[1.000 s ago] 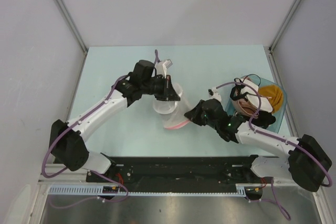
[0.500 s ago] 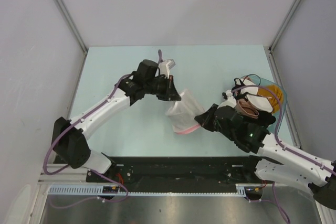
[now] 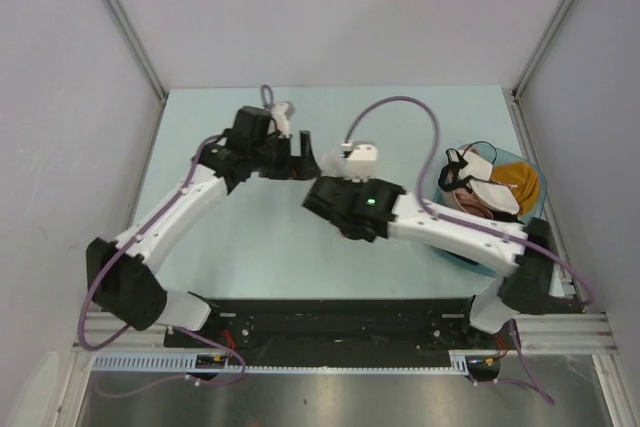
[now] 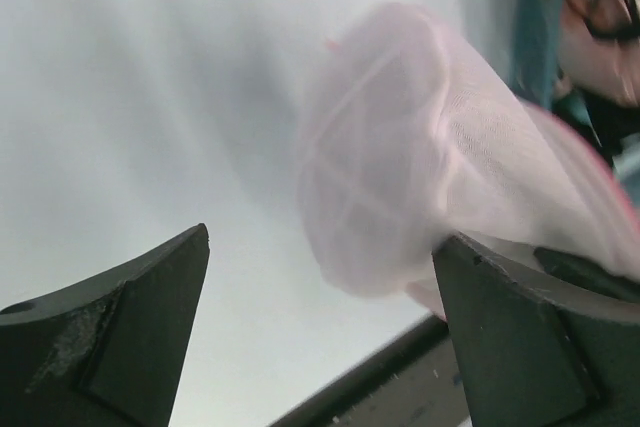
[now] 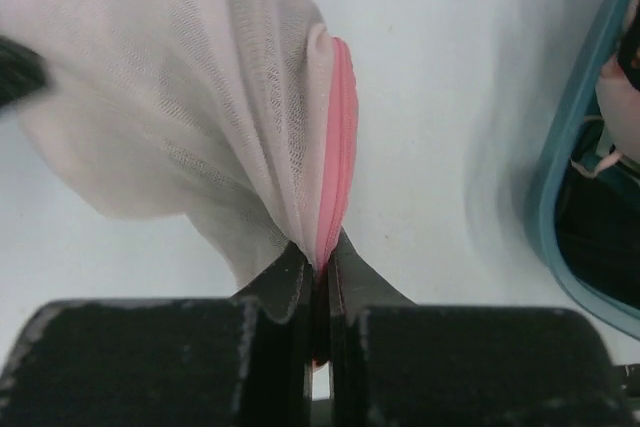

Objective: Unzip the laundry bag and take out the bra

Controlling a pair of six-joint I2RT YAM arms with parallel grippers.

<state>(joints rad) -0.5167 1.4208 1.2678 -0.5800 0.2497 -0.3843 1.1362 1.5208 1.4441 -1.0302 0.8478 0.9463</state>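
The laundry bag, a white see-through mesh pouch with a pink rim, hangs from my right gripper. That gripper is shut on the bag's pink rim. My left gripper stands wide open, and the laundry bag bulges just beyond it, brushing its right finger. From above, my right gripper sits close below my left gripper, and the right arm hides the bag. A pale garment with black straps, seemingly the bra, lies in the teal basin.
The teal basin stands at the table's right edge and also holds an orange cloth. My right arm stretches from the near right across to mid-table. Grey walls enclose the table on three sides.
My left gripper opened, let go of the bag and drew back to the upper left. My right arm rose with the bag's rim pinched in its jaws.
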